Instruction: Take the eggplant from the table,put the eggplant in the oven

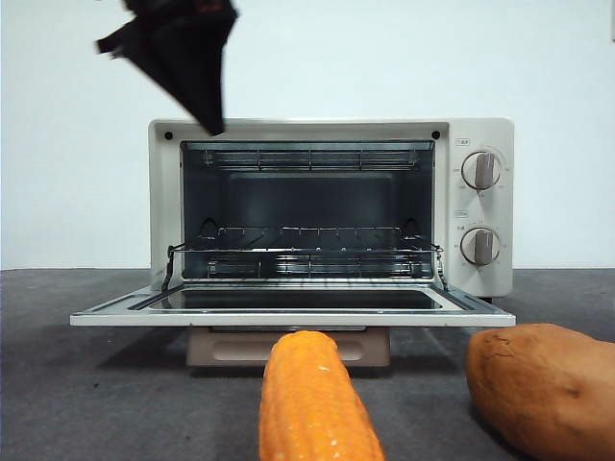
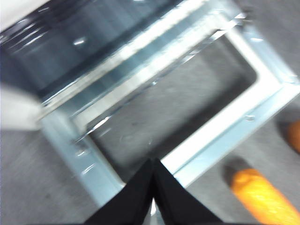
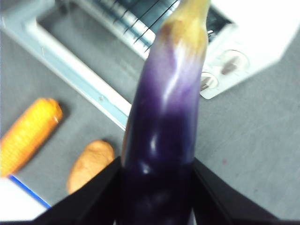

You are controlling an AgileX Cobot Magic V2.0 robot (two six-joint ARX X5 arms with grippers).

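Note:
The long dark-purple eggplant [image 3: 164, 122] with its yellowish stem tip fills the right wrist view, and my right gripper [image 3: 155, 165] is shut on its thick end, held in the air over the grey table [image 3: 253, 140] in front of the oven's knob side. The cream-white oven [image 1: 480, 134] stands with its glass door [image 1: 288, 317] folded down flat and its wire rack [image 1: 307, 235] bare. My left gripper [image 1: 213, 127] hangs shut and holding nothing above the door's left part, seen in its own view as two jaws pressed together [image 2: 153, 163]. The front view shows neither the eggplant nor the right gripper.
An orange-yellow corn cob [image 1: 312, 403] lies on the table right in front of the open door. A lumpy brown sweet potato [image 1: 543, 394] lies to its right. A white sheet with a blue edge [image 3: 18, 201] sits at a corner of the right wrist view.

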